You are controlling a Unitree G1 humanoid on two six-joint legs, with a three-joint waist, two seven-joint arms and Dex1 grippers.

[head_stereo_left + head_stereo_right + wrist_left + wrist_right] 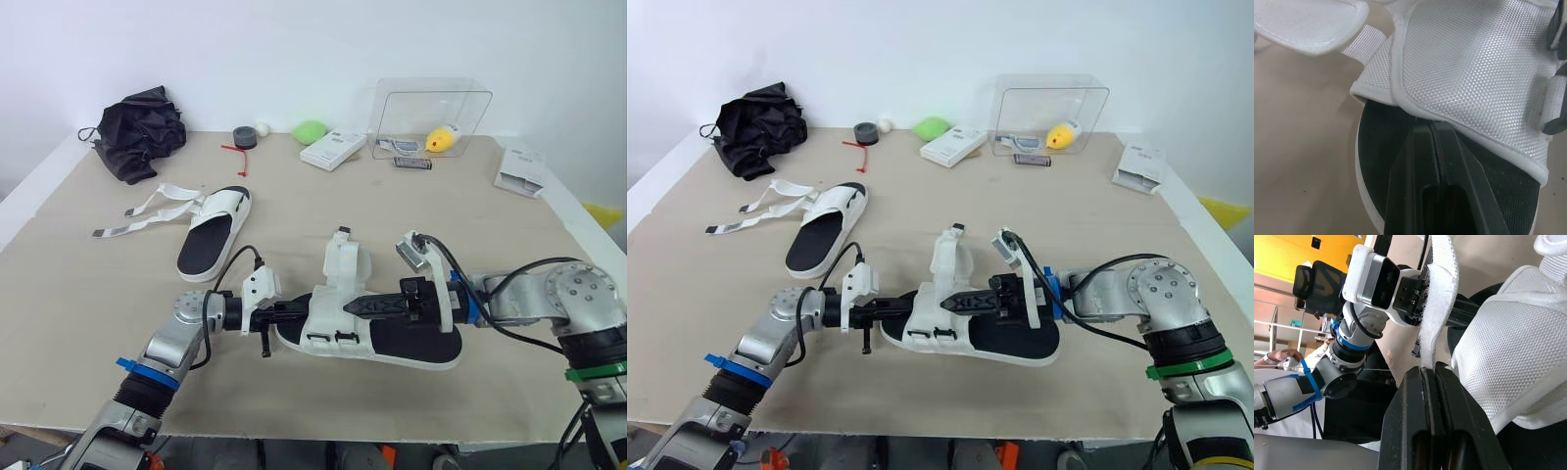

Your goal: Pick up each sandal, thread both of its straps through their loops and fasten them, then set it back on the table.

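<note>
There are two sandals. The near sandal (416,345) lies on the table (88,323) at the near middle, between two grippers. The right gripper (349,306) is clenched on one white strap (1437,308), which rises from between its fingers. The left gripper (305,312) has its fingers pressed together with their tips at the hem of the mesh upper; whether they pinch it I cannot tell. The far sandal (211,240) lies to the left, and its two straps are spread loose on the table.

Along the far edge there is one black cloth bundle (142,132), one tape roll (244,138), one white ball (263,128), one green lump (311,131), two white boxes (333,150) (519,171), and one clear box (431,103) holding one yellow toy (443,139).

The table is beige. A white wall (294,49) stands behind it.
</note>
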